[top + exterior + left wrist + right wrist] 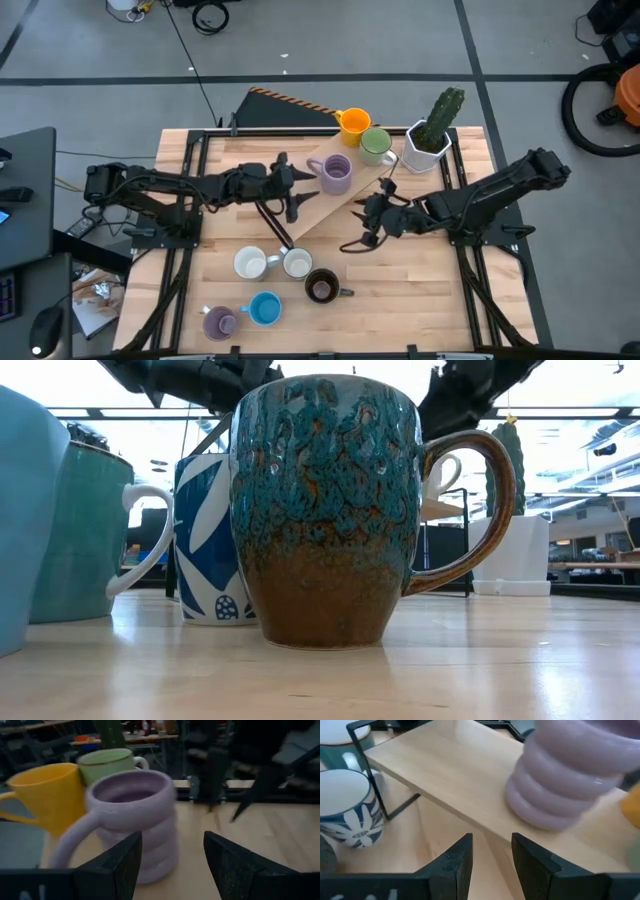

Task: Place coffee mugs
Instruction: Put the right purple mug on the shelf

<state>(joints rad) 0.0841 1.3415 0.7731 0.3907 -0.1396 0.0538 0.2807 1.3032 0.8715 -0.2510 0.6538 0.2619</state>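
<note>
Three mugs line a raised wooden shelf (330, 195) on the table: an orange mug (354, 122), a green mug (376, 145) and a ribbed purple mug (335, 173). The left gripper (298, 188) hovers just beside the purple mug, fingers apart and empty. The right gripper (375, 215) waits near the shelf's front edge, fingers also apart. Five more mugs stand on the table below, among them a dark brown mug (321, 287).
</note>
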